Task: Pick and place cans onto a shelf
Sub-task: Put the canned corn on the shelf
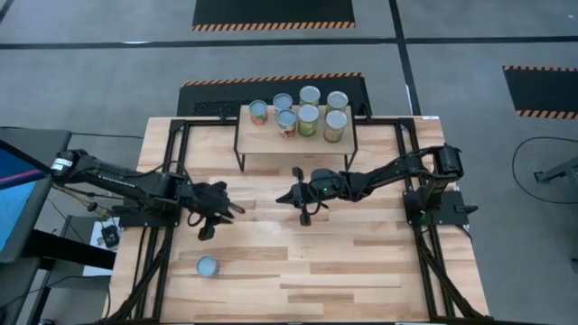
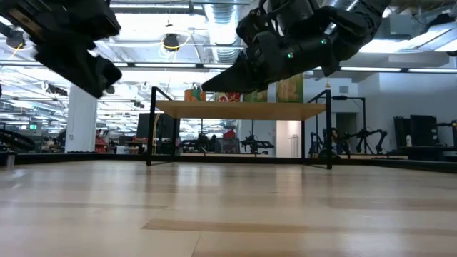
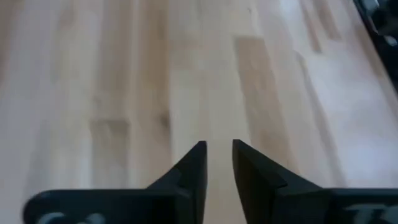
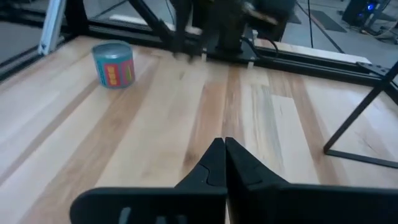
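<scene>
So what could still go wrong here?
The last can sits alone near the table's front edge; a clumsy grab by the left gripper might tip it or roll it off. The shelf already holds seven cans crowded together, so adding another could knock one over.

The right end effector [image 4: 224, 163] hangs over the pale wooden surface [image 4: 155, 137] with its two dark fingers pressed together, nothing between them. A single small can [image 4: 114, 64] with a silvery-blue lid and a red-and-blue label stands upright on the planks, well apart from the fingers and near the black frame rail [image 4: 298, 61] at the surface's edge. A thin black shelf leg [image 4: 360, 115] slants down to the planks at one side, and the other arm [image 4: 224, 25] shows blurred and dark by the rail.
</scene>
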{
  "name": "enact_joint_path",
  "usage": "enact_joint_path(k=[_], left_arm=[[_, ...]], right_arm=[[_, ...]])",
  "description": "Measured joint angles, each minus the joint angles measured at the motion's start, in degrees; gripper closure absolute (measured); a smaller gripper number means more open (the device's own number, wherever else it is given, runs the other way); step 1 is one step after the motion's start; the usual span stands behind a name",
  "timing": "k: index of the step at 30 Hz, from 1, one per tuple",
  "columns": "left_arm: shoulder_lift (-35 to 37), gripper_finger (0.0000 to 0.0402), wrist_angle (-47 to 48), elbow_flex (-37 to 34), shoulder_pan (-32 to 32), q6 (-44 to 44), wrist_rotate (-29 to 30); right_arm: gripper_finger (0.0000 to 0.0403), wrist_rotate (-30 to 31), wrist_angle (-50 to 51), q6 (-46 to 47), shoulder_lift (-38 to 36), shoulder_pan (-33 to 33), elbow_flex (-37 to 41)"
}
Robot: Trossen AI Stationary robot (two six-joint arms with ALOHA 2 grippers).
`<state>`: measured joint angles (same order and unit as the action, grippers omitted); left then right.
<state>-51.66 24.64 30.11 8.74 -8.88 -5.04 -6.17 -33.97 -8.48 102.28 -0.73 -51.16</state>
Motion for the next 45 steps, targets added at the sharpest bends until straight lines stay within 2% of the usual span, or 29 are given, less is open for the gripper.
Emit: enact_joint_path(k=[10, 17, 22, 26, 33, 42, 45], left_arm=[[-1.89, 0.0284, 13.55, 4.64, 13.06, -11.29, -1.53], [-9.00, 0.0259, 13.62, 6.04, 20.64, -20.24, -2.59], [-14.78, 0.0253, 13.66, 6.22, 23.91, -22.17, -6.64], [-18.02, 0.0255, 13.62, 6.22, 24.99, -22.04, -6.30], [-19.50, 0.0285, 13.16, 6.44, 24.97, -21.70, -6.51], [-19.65, 0.0388, 16.86, 9.70, 24.90, -15.12, -2.19], [-19.65, 0.0396, 20.21, 11.33, 24.19, -13.06, -0.39]], right_arm=[[0.0395, 0.15, 0.31, -0.54, 0.00, -0.04, 0.00], [0.0395, 0.20, 0.34, -0.54, 0.00, -0.04, 0.00], [0.0395, 0.19, 0.61, -0.54, 0.00, -0.04, -0.02], [0.0394, 0.20, 0.61, -0.52, 0.00, -0.04, -0.04], [0.0394, 0.17, 0.61, -0.52, 0.00, -0.04, -0.04], [0.0394, 0.17, 1.16, -0.51, 0.02, -0.04, -0.04], [0.0394, 0.17, 1.63, -0.52, 0.02, -0.07, -0.04]])
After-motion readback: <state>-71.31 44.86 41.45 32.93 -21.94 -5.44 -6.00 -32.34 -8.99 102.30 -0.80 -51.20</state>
